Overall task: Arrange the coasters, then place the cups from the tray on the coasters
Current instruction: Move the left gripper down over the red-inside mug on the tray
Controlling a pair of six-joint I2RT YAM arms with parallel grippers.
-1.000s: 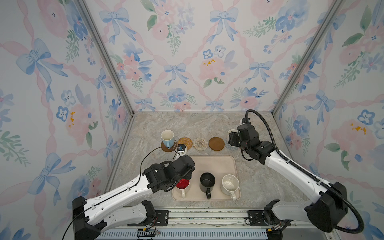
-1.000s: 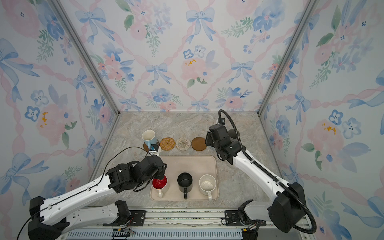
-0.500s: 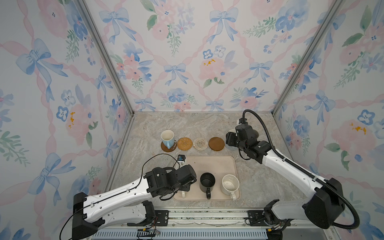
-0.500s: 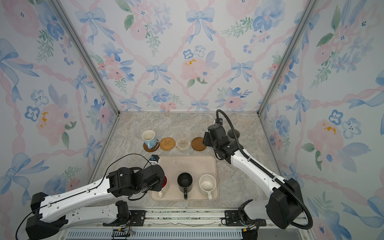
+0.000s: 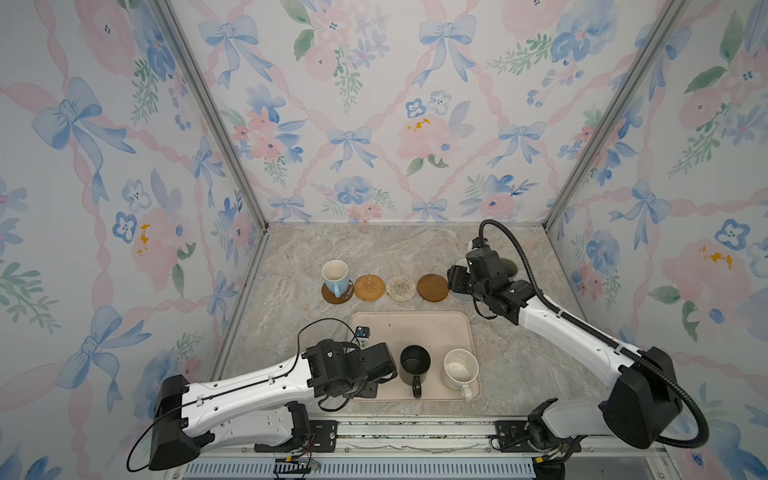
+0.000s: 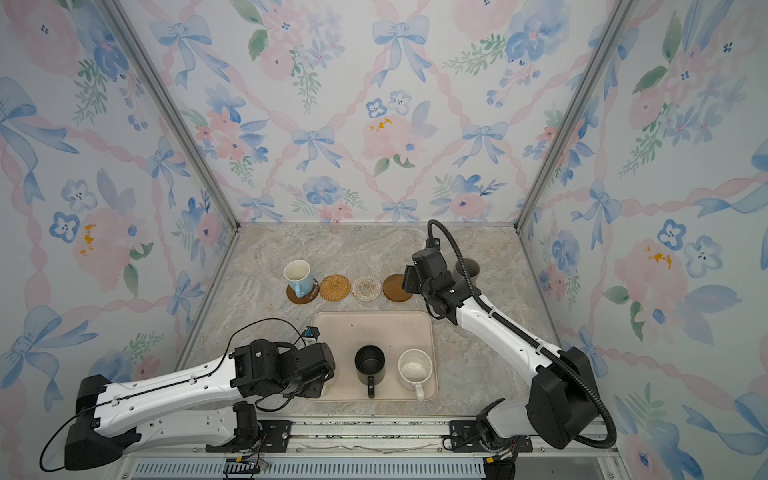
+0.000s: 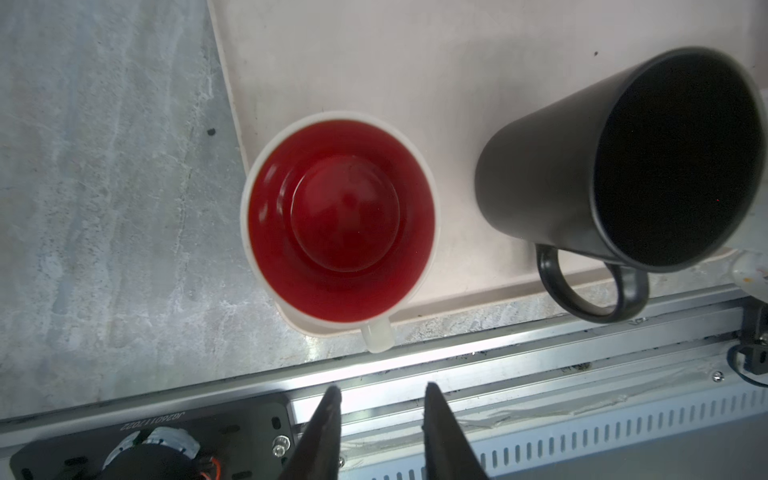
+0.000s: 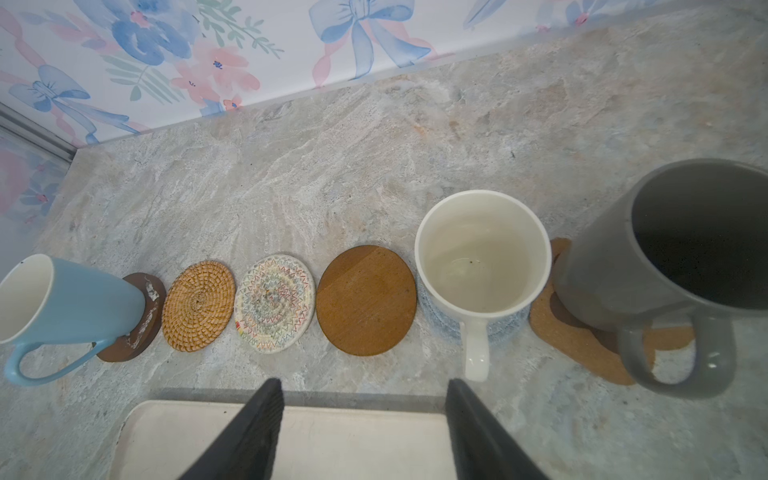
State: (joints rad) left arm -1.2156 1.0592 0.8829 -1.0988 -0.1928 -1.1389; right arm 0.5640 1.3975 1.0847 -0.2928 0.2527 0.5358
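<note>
Red-lined white mug [image 7: 340, 216] stood in a corner of the tray [image 7: 374, 62]; left hand [image 7: 378, 390] hung partly parted, empty, near its handle; right hand [image 8: 365, 384] gaped wide, empty.

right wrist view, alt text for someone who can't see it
Six coasters line a marble table: a light blue mug on a dark brown disc, then a bare rattan coaster, cream woven coaster and plain brown disc, then a cream mug on a blue-grey coaster and a grey mug on a paw-shaped coaster. The open right gripper and the tray's edge fill the foreground.
</note>
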